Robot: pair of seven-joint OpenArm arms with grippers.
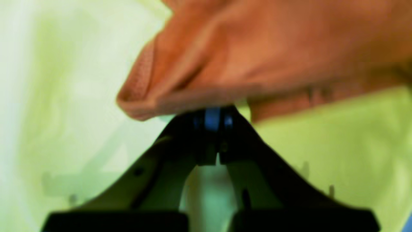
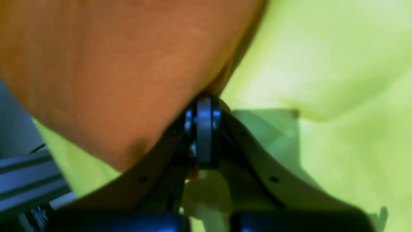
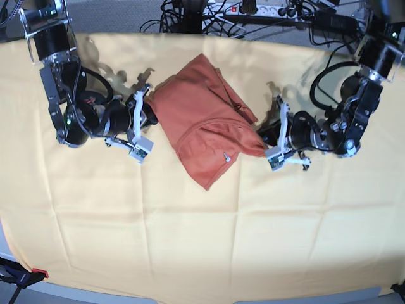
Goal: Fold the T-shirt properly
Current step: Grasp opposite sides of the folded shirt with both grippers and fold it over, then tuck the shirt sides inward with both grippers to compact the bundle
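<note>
The rust-orange T-shirt [image 3: 202, 120] lies partly folded and bunched on the pale yellow cloth [image 3: 190, 240] in the middle of the base view, with a small white tag [image 3: 226, 158] near its lower edge. My left gripper [image 3: 269, 138] is at the shirt's right corner. In the left wrist view it [image 1: 212, 119] is shut, with the fabric [image 1: 257, 54] pinched at its tips. My right gripper [image 3: 147, 106] is at the shirt's left edge. In the right wrist view it [image 2: 204, 116] is shut on the fabric [image 2: 106, 71], which is lifted above the cloth.
The yellow cloth covers the whole table. Cables and a power strip [image 3: 253, 9] run along the back edge. A red-tipped clamp [image 3: 35, 273] holds the cloth at the front left corner. A metal rail [image 2: 29, 174] shows past the cloth's edge in the right wrist view.
</note>
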